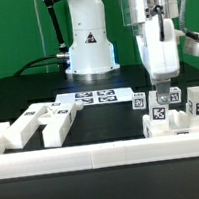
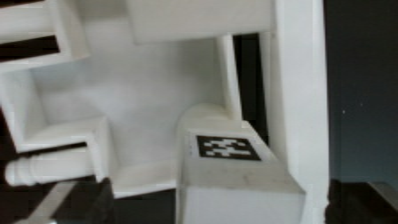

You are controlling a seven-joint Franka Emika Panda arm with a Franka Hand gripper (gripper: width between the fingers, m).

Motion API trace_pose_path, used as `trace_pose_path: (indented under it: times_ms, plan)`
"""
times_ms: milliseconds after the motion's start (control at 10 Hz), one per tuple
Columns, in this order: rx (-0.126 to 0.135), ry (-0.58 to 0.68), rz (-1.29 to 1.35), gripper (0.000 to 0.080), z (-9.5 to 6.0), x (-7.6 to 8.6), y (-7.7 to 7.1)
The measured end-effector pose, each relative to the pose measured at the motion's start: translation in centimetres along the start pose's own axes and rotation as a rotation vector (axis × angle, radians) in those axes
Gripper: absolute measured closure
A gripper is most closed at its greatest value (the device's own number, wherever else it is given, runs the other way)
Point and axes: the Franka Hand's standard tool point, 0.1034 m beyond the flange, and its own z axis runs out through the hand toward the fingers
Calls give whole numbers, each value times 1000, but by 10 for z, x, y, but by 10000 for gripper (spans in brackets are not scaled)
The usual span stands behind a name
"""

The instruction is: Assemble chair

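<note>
Border rail [image 1: 104, 153] fronts chair parts [image 1: 174, 125] (marker board [image 1: 92, 96] behind).

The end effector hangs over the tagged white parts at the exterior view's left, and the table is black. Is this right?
Wrong side: the exterior view shows the end effector over the tagged white parts at its right, not left. The table is black.

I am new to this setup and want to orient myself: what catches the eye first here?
The gripper hangs low over a cluster of white tagged chair parts at the exterior view's right. More white parts lie at that view's left, beside the long white rail. The wrist view shows one black-and-white tag up close.
</note>
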Motion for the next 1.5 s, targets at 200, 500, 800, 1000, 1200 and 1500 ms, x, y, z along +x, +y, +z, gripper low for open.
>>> trace_pose_path:
  times_ms: [200,500,800,1000,1200,1500]
  plan:
    - [-14,-5,-277,153,0,-1,2]
    - [2,0,-548,151,-2,8,0]
    - [-2,5,-828,151,-2,10,0]
    - [-10,18,-1046,151,-1,12,-3]
    - [-24,30,-1224,151,1,10,-2]
    - [-37,40,-1305,285,1,8,-2]
